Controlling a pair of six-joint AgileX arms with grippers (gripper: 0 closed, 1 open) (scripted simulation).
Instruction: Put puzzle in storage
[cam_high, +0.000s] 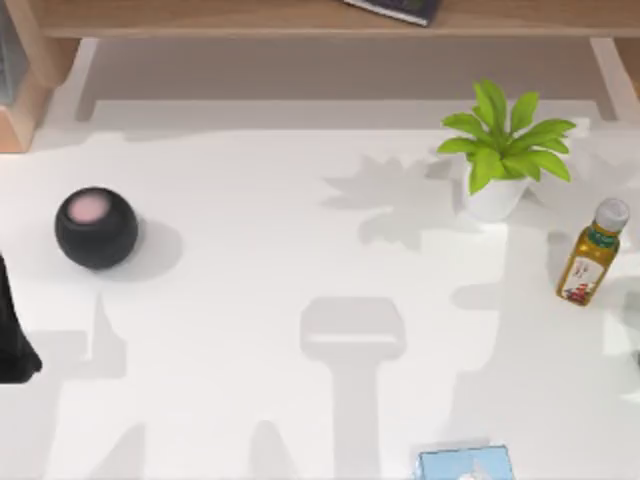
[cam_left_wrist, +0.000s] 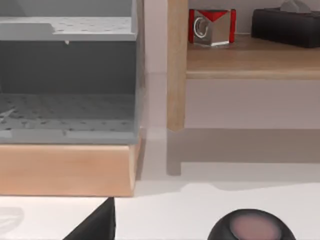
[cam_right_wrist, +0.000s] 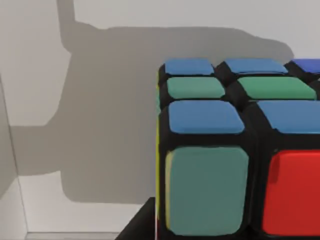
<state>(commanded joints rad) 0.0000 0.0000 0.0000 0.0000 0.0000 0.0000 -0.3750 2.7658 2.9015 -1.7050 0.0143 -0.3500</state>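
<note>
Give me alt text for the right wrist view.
A puzzle cube with blue, green and red stickers sits very close to the camera, with a dark edge of the right gripper beside it. Behind it, a white surface carries a broad grey shadow.

Cube (cam_right_wrist: 240, 150): black frame; stickers blue, green and red, with a yellow edge on one side. Table (cam_high: 300, 290): white. Speaker (cam_high: 96, 228): black, pink top. Plant (cam_high: 505, 140): green leaves, white pot. Bottle (cam_high: 592, 255): amber, grey cap, green and red label. Box (cam_high: 465, 463): light blue. Shelf (cam_left_wrist: 245, 60): light wood. Bin (cam_left_wrist: 67, 75): grey, speckled. Block (cam_left_wrist: 212, 27): red and silver.
</note>
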